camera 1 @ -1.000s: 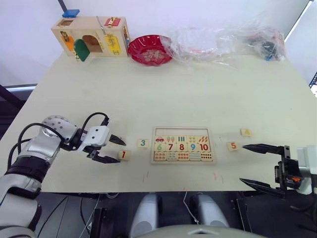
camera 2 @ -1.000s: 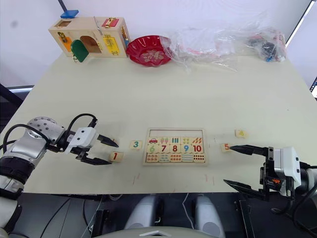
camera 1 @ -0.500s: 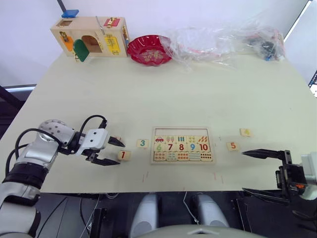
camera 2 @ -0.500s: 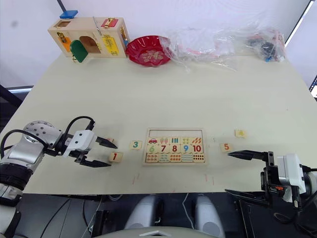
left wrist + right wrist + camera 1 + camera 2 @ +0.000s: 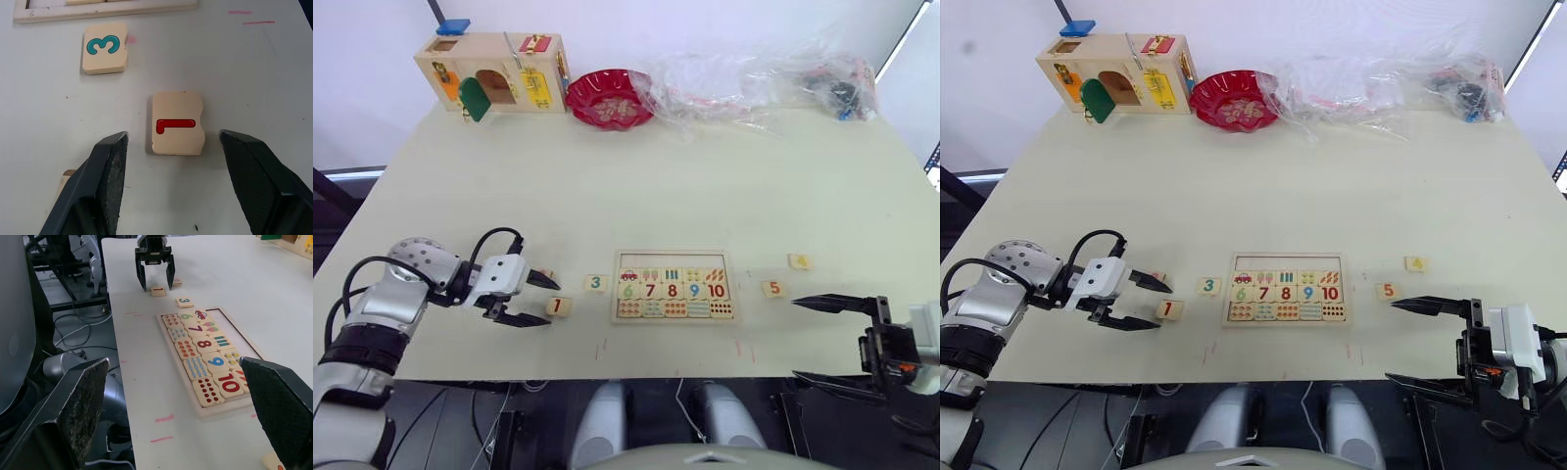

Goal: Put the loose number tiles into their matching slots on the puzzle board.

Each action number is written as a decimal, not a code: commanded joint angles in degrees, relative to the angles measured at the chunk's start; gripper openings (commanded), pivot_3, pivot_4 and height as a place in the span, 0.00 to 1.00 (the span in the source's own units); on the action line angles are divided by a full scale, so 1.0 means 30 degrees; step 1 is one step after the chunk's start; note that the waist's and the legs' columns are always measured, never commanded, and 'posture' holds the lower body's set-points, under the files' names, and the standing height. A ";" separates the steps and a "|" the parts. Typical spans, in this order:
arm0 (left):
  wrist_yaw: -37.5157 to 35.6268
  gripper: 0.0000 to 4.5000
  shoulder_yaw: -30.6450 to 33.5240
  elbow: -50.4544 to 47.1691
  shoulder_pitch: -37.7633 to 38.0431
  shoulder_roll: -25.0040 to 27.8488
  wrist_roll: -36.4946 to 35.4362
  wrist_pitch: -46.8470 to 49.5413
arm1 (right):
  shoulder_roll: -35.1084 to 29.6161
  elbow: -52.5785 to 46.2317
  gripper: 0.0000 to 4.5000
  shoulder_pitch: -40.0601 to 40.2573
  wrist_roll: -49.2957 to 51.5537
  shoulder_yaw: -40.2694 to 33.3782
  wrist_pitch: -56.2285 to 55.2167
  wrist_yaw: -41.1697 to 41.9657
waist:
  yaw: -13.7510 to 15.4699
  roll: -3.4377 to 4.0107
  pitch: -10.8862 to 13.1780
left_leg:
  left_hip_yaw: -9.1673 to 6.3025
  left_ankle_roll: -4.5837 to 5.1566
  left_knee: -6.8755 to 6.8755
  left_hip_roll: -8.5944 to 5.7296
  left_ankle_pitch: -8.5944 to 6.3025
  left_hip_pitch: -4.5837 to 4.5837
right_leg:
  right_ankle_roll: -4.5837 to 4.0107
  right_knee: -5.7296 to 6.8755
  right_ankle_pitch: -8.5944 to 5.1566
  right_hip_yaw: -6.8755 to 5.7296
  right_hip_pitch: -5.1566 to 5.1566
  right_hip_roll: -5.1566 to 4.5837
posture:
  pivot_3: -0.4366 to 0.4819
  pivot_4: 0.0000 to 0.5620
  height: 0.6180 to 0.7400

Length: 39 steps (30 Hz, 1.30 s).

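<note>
The puzzle board [image 5: 673, 286] lies near the table's front edge, its lower rows filled and its top row of matching slots [image 5: 671, 261] bare. Loose tile 1 [image 5: 177, 122] lies flat between the tips of my open left gripper [image 5: 554, 303], untouched by either finger. Tile 3 [image 5: 595, 283] lies between it and the board. A further tile [image 5: 546, 276] peeks out beside the far finger, its number hidden. Tiles 5 [image 5: 772, 289] and 4 [image 5: 799, 261] lie right of the board. My right gripper [image 5: 795, 338] is open and empty, over the front edge, short of tile 5.
Along the far edge stand a wooden latch box [image 5: 494, 70], a red bowl [image 5: 610, 97] and crumpled clear plastic bags [image 5: 754, 78]. Pink marks [image 5: 600, 346] dot the table front of the board.
My right gripper has drawn back from beside tile 5 toward the table's front edge. My left gripper has hardly shifted around tile 1. No tile has moved.
</note>
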 commanded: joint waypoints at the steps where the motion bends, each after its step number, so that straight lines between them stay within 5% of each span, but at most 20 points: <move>1: -0.0222 0.71 0.0433 0.0091 0.0223 -0.0073 0.0320 -0.0223 | 0.0054 -0.0285 1.00 0.0061 0.0267 -0.0450 -0.0224 -0.0127 | -0.0001 0.0001 0.0000 | -0.0001 0.0000 0.0000 0.0000 0.0000 0.0001 | 0.0000 0.0001 0.0000 0.0000 0.0001 0.0000 | 0.48 0.27 1.00; 34: -0.0644 0.71 0.0593 0.0098 0.0422 -0.0786 0.0577 -0.0183 | -0.0085 -0.0393 1.00 0.0267 0.0076 -0.0551 -0.0263 -0.0383 | 0.0027 0.0071 -0.0042 | 0.0003 0.0000 0.0000 -0.0010 0.0000 0.0006 | 0.0002 -0.0001 0.0001 0.0003 0.0007 -0.0008 | 0.48 0.27 1.00; 39: -0.0697 0.22 0.0683 -0.0124 0.0506 -0.0698 0.0433 -0.0314 | -0.0021 -0.0408 1.00 0.0298 0.0025 -0.0461 -0.0307 -0.0415 | 0.0031 0.0078 -0.0046 | 0.0004 0.0001 0.0001 -0.0010 0.0000 0.0007 | 0.0002 0.0002 0.0001 -0.0001 0.0008 -0.0005 | 0.48 0.27 1.00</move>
